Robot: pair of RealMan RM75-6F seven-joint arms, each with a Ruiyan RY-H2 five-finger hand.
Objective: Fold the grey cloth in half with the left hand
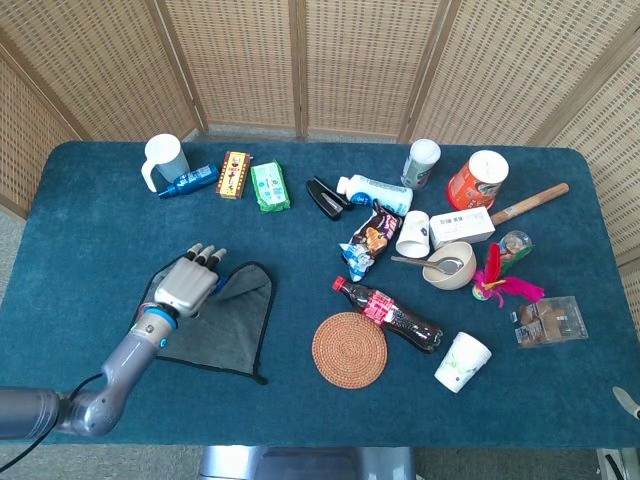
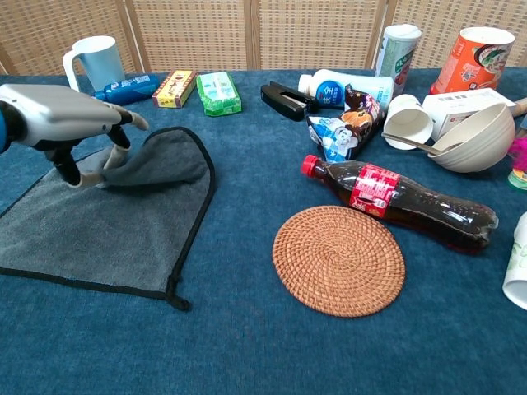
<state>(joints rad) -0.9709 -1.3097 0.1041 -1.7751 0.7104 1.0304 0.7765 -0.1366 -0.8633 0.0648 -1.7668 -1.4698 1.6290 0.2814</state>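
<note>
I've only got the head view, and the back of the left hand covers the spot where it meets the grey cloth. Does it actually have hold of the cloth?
Observer: Yes. In the chest view the left hand pinches the far edge of the grey cloth between its thumb and fingers.
Operator: Is that edge off the table?
Observer: Yes. It is raised and curls over toward the near side, with a shadow beneath the flap.
Operator: And the rest of the cloth?
Observer: From this low angle the near half lies flat on the table, with no bunching along its near hem.
</note>
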